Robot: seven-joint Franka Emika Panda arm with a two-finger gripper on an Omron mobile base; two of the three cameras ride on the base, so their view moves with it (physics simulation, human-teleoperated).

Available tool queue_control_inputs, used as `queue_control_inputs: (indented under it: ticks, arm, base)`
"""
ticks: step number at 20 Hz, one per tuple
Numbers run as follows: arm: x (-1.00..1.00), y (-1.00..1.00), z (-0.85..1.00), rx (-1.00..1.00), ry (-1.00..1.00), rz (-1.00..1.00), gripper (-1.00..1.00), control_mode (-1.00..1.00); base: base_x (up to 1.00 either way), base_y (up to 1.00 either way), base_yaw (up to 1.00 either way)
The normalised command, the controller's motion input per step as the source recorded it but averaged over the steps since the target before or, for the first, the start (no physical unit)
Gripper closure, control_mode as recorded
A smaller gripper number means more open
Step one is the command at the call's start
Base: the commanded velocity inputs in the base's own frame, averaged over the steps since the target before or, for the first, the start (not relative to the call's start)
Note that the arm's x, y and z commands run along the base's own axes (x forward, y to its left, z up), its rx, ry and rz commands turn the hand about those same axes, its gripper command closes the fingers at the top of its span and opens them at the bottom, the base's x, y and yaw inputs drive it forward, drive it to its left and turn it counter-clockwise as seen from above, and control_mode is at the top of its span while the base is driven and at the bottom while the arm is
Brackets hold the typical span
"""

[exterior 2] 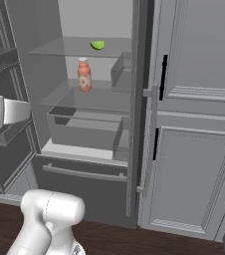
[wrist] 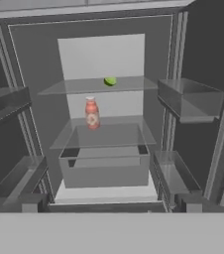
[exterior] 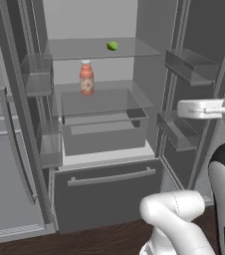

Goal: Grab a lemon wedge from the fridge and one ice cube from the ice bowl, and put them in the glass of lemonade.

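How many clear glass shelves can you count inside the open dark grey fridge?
2. The upper clear glass shelf carries the small yellow-green lemon wedge; the lower glass shelf holds the pink-labelled bottle, above the grey drawer bin. Others may be hidden higher up.

arm raised, hand held level at mid height

the white arm [exterior: 176,219] rises from its rounded lower joint and bends up past a dark joint on its right side. the hand [exterior: 200,109] lies level, pointing leftward in the left base view. in the right base view the hand pokes in from the left edge. jaws fully spread, nothing held.
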Motion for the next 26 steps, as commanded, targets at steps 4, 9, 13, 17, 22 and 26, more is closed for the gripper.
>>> queue_control_inputs:
  ticks: [4, 9, 13, 17, 22, 26]
  arm:
    - [0.00, 0.00, 0.00, 0.00, 0.00, 0.00, -1.00, 1.00]
    - [0.00, 0.00, 0.00, 0.00, 0.00, 0.00, -1.00, 1.00]
    - [0.00, 0.00, 0.00, 0.00, 0.00, 0.00, -1.00, 1.00]
    - [0.00, 0.00, 0.00, 0.00, 0.00, 0.00, -1.00, 1.00]
    - [0.00, 0.00, 0.00, 0.00, 0.00, 0.00, -1.00, 1.00]
    - [0.00, 0.00, 0.00, 0.00, 0.00, 0.00, -1.00, 1.00]
  base:
    - [0.85, 0.44, 0.03]
    - [0.66, 0.41, 0.01]
    - [0.67, 0.18, 0.00]
    - [0.66, 0.01, 0.00]
    - [0.56, 0.00, 0.00]
    - [0.35, 0.00, -0.06]
